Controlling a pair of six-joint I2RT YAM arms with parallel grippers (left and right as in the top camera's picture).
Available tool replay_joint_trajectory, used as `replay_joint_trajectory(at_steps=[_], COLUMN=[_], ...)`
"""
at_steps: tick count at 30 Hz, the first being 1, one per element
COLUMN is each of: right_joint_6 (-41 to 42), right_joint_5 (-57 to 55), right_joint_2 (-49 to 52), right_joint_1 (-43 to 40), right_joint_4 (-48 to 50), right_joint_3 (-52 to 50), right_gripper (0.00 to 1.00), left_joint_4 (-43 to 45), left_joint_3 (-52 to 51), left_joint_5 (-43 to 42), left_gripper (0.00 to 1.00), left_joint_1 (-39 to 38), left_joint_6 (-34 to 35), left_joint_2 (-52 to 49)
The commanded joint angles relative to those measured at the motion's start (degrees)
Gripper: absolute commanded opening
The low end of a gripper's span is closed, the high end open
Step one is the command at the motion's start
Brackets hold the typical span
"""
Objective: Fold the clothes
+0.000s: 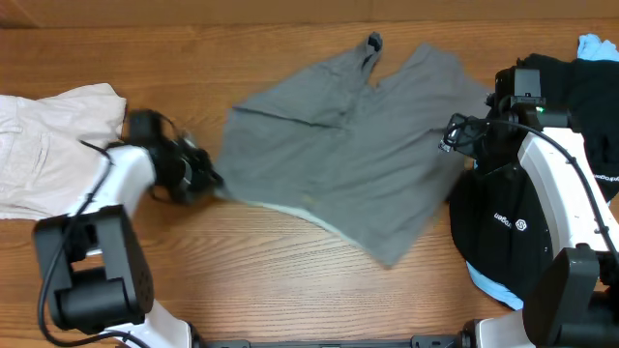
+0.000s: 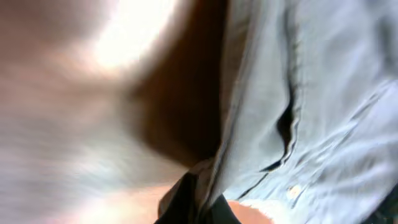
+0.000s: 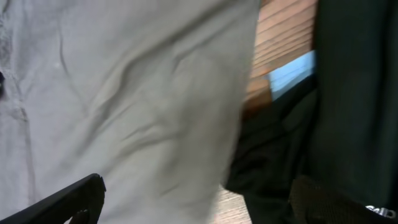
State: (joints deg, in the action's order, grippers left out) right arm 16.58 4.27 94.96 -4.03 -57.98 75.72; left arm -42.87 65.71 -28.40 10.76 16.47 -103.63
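The mid-grey shorts lie spread out on the middle of the wooden table. My left gripper is at their left edge. In the blurred left wrist view its dark fingers are shut on the edge of the grey fabric. My right gripper is at the shorts' right edge. In the right wrist view its fingers are wide open above the grey cloth, holding nothing.
Cream-white shorts lie at the far left. A black garment lies under the right arm, also in the right wrist view, with light-blue cloth at the back right and a strip beside the black one.
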Motion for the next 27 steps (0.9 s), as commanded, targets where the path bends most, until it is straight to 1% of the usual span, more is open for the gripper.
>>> replay_joint_trajectory(at_steps=[1, 4, 5, 6, 7, 8, 10, 13, 15, 17, 18, 20, 23, 25, 27], right_joint_6=[-1.79, -1.81, -1.81, -1.81, -1.81, -1.79, -1.79, -1.84, -1.88, -2.01, -2.03, -2.01, -1.99, -1.99, -1.99], right_joint_5=[3.54, 3.50, 3.50, 3.50, 3.50, 3.52, 3.52, 3.50, 3.45, 3.32, 3.23, 2.80, 2.14, 1.55, 1.57], right_joint_2=[-1.20, -1.20, -1.20, -1.20, -1.20, -1.20, -1.20, -1.20, -1.20, -1.20, -1.20, -1.05, -0.96, -0.96, -0.96], right_joint_1=[0.22, 0.22, 0.22, 0.22, 0.22, 0.22, 0.22, 0.22, 0.22, 0.22, 0.20, 0.20, 0.20, 0.20, 0.20], right_joint_4=[0.15, -0.50, -0.68, -0.72, -0.72, -0.70, -0.72, -0.92, -0.76, -0.48, -0.46, -0.98, -1.53, -1.92, -1.97], right_joint_3=[0.44, 0.44, 0.44, 0.44, 0.44, 0.44, 0.44, 0.44, 0.44, 0.44, 0.42, 0.42, 0.42, 0.42, 0.42], right_gripper=[0.98, 0.99, 0.99, 0.99, 0.99, 0.99, 0.99, 1.00, 1.00, 1.00, 0.99, 0.97, 0.98, 1.00, 1.00], left_joint_4=[-0.72, -1.44, -2.21, -2.89, -3.82, -4.72, -7.61, -15.15, -22.01, -26.47, -27.43, -27.54, -25.79, -21.90, -19.93], left_joint_3=[11.65, 19.56, 22.16, 23.98, 26.27, 27.54, 29.51, 29.66, 29.24, 27.65, 26.16, 21.29, 15.13, 7.19, 3.85], left_joint_5=[9.22, 14.27, 16.37, 17.79, 18.58, 18.47, 18.01, 15.47, 10.82, 6.80, 6.05, 5.31, 1.79, -4.70, -4.63], left_gripper=[0.04, 0.05, 0.08, 0.16, 0.38, 0.68, 1.00, 1.00, 1.00, 1.00, 1.00, 1.00, 1.00, 1.00, 1.00], left_joint_1=[3.08, 3.52, 3.52, 3.52, 3.50, 3.50, 3.37, 2.82, 1.92, -0.04, -1.38, -5.42, -10.14, -17.27, -20.98], left_joint_6=[-9.20, -9.18, -9.16, -8.90, -8.72, -8.72, -8.55, -6.47, -3.87, -3.80, -3.80, -3.08, -2.86, -1.95, 0.11], left_joint_2=[-0.04, -0.04, -0.04, -0.04, -0.04, -0.04, -0.04, -0.09, -0.09, -0.09, -0.09, -0.09, -0.09, -0.09, -0.09])
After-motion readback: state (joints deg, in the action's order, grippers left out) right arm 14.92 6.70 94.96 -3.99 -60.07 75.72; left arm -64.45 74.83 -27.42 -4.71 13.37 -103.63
